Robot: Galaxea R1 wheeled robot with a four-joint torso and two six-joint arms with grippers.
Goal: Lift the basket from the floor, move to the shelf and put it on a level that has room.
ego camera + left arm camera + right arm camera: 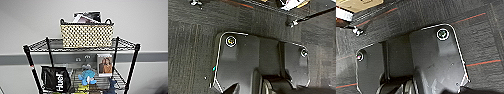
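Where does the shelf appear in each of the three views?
Head view: the shelf fills the centre, with the basket on its top tier.
Left wrist view: a shelf caster stands on the carpet, beyond the robot's dark plate.
Right wrist view: a caster stands on the carpet beside a low tier, beyond the plate.
Shared landmark: the shelf's black wire tiers; the carpet links both wrist views.

Pale wall with grey band; dark striped carpet.
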